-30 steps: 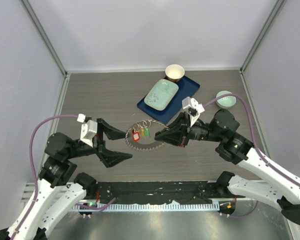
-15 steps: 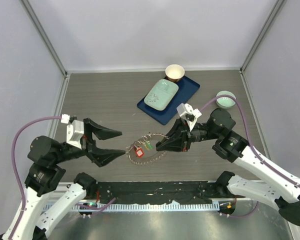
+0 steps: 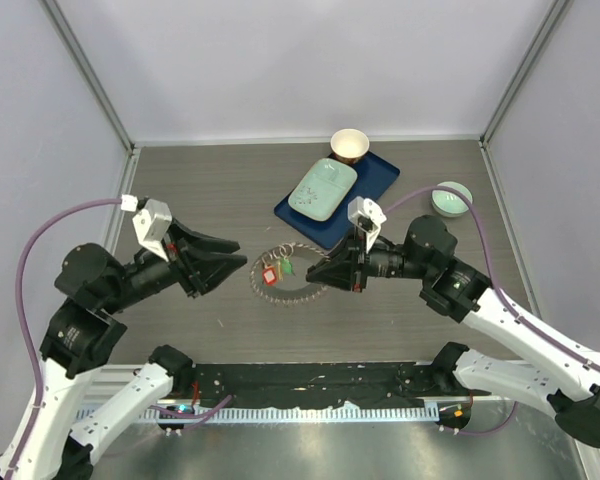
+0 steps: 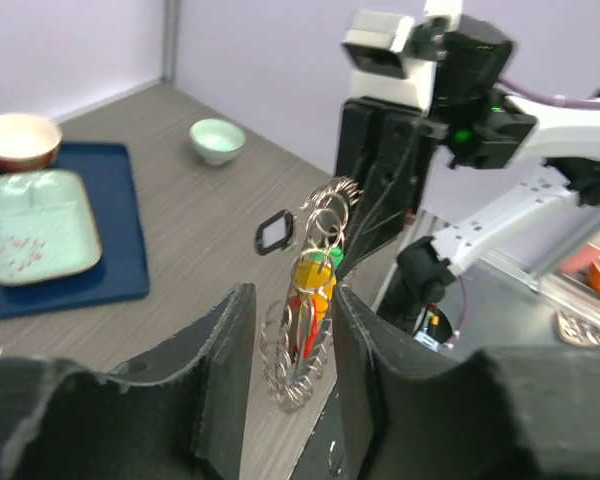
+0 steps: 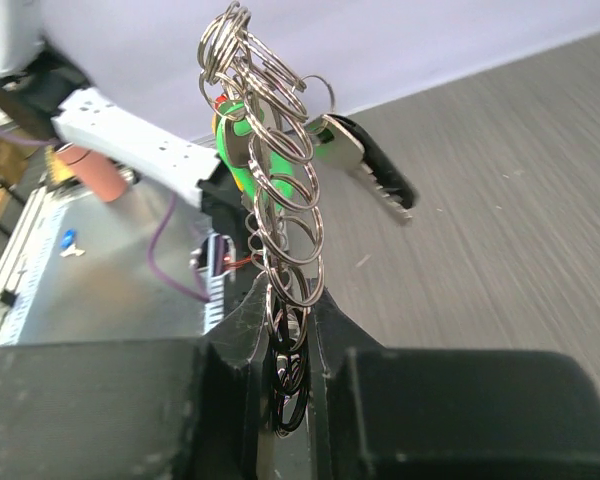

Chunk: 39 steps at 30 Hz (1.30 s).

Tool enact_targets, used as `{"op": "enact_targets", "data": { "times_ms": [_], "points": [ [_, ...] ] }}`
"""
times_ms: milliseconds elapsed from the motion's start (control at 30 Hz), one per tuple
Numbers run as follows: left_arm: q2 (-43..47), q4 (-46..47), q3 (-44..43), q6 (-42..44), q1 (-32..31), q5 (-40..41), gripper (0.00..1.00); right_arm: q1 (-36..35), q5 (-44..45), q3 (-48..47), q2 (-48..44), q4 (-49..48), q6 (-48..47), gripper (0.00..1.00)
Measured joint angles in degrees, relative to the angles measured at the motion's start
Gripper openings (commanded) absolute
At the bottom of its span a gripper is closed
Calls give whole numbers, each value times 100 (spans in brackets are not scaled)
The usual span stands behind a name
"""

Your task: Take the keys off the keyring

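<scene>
The right hand (image 3: pixel 318 272) is pressed together on the right rim of the keyring (image 3: pixel 290 290), which rises from the pinch high above the desk (image 3: pixel 200 190). The keys (image 3: pixel 277 270) hang on the ring's opposite side, toward the left hand (image 3: pixel 236 254). That hand is partly open and nearer them, with the bunch lying straight ahead in its gap.

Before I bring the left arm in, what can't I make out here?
Top view: which loops the keys hang on, too small.
Right wrist view: the keyring below the clamp, hidden between the fingers of the right gripper; the red key, mostly behind the coils.
Left wrist view: key blades, blurred among the coils.
</scene>
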<state>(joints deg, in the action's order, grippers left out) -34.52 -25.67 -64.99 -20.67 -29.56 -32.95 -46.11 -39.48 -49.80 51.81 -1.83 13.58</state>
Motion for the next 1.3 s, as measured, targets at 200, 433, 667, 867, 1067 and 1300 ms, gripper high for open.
{"op": "enact_targets", "data": {
  "times_ms": [200, 433, 667, 867, 1067, 1300],
  "points": [
    [-74, -426, 61, -11, 0, 730, 42, 9, 802, 0, 173, 98, -13, 1],
    [-205, -516, 59, 210, 0, 861, 46, 11, 938, -2, 422, 155, -11, 1],
    [-535, -741, -90, 710, 0, 684, 70, 11, 588, -24, 446, 404, -39, 1],
    [-164, -831, 304, 1185, 0, -7, 67, 11, 144, -37, 424, 407, -37, 1],
    [142, -1005, 442, 1408, 0, -625, 55, 11, -435, -129, 380, 385, -39, 1],
    [33, -1010, 511, 1360, 0, -1147, 46, 11, -981, -131, 286, 92, 81, 1]
  ]
}}
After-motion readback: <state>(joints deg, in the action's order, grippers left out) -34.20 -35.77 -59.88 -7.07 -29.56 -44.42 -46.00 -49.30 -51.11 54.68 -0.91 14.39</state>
